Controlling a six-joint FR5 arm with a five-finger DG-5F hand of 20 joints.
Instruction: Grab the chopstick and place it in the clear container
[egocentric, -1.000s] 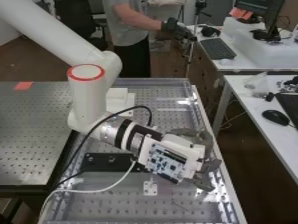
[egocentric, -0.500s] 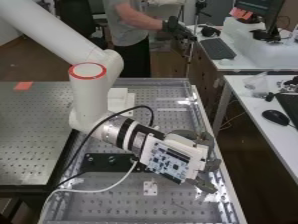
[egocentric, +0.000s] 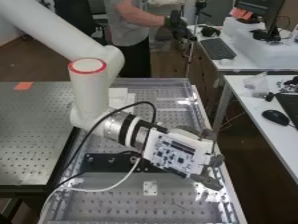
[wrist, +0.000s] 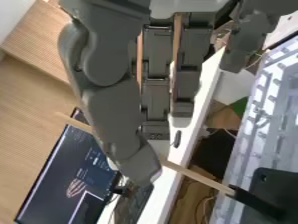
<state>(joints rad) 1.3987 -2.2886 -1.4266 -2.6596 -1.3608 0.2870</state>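
We have the chopstick (wrist: 198, 176) aslant beneath the thumb (wrist: 120, 117), one end pointing towards the black plate (egocentric: 106, 162). The hand (egocentric: 207, 181) seems to pinch it (how firmly, we can't tell), above the bench (egocentric: 120, 201) and to the right of that plate in the high view. We judge the grab done; next we need to carry it level to the container and loosen only over it.

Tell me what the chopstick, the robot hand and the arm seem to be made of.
The chopstick looks like bare wood, pale tan and matte. The hand is dull dark grey, smooth-shelled: plastic or coated metal, can't tell which. The arm is smooth and evenly white, probably painted metal, though plastic is possible.
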